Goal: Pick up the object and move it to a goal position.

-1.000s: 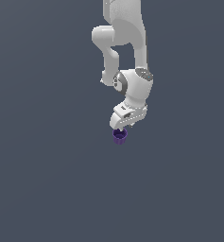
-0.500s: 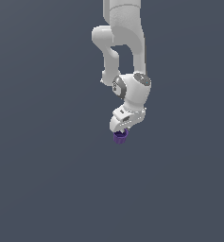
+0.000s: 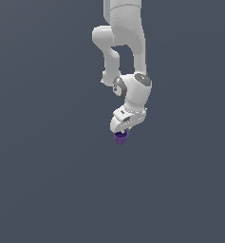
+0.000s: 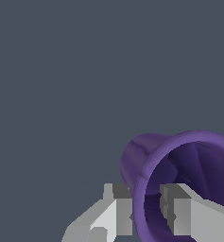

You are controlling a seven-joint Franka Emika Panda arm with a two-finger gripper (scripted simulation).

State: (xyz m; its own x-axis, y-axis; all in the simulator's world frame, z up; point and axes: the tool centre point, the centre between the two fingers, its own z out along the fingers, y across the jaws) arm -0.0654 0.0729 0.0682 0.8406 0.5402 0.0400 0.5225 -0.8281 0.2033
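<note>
The object, a small dark purple cup (image 3: 120,138), stands just under the white gripper (image 3: 123,132) in the exterior view, near the middle of the picture. In the wrist view the cup (image 4: 179,160) lies tilted with its open rim toward the camera. One finger (image 4: 116,208) sits outside the cup's wall and the other finger (image 4: 179,210) sits inside it. The gripper (image 4: 146,212) is open around that wall at the rim. The cup's lower end shows below the fingers; its top is hidden by the hand in the exterior view.
A plain dark grey surface (image 3: 47,190) fills everything around the arm. The white arm (image 3: 126,42) comes down from the top of the exterior view. No goal marker or other object shows.
The gripper has come down very slightly in the exterior view. The wrist has shifted a little toward the exterior view's left. The cup is not gripped yet.
</note>
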